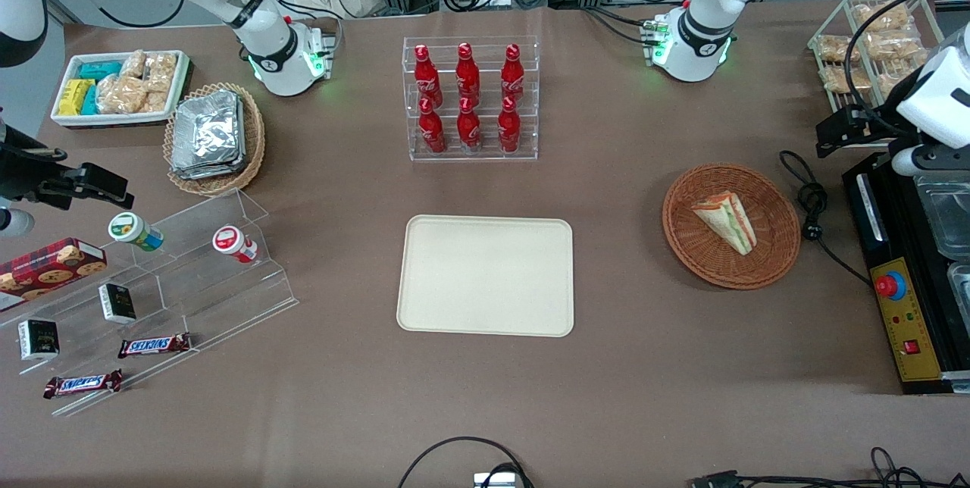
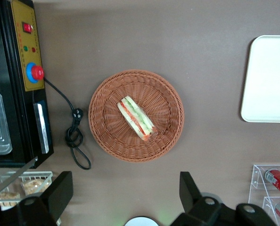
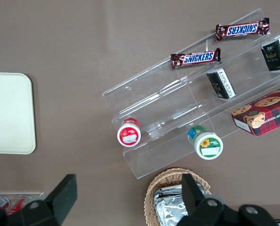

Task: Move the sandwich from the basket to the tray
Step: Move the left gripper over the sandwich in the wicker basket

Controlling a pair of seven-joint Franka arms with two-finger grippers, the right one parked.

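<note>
The sandwich (image 1: 726, 221), a pale wedge with green and orange-red filling, lies in the round reddish-brown basket (image 1: 773, 261), toward the working arm's end of the table. Both show in the left wrist view: the sandwich (image 2: 137, 117) and the basket (image 2: 104, 96). The cream tray (image 1: 485, 276) lies bare at the table's middle; its edge shows in the left wrist view (image 2: 269, 80). My left gripper (image 1: 837, 132) hangs high above the table, farther from the front camera than the basket. It is open and empty (image 2: 125, 190), with the fingers (image 2: 60, 193) wide apart.
A black machine with a red button (image 1: 909, 276) and a coiled cable (image 1: 811, 211) lie beside the basket. A wire rack of snacks (image 1: 871, 48) stands farther back. A cola bottle rack (image 1: 470, 98) stands farther back than the tray. A tan basket of foil packs (image 1: 214, 136) and an acrylic snack stand (image 1: 189, 283) lie toward the parked arm's end.
</note>
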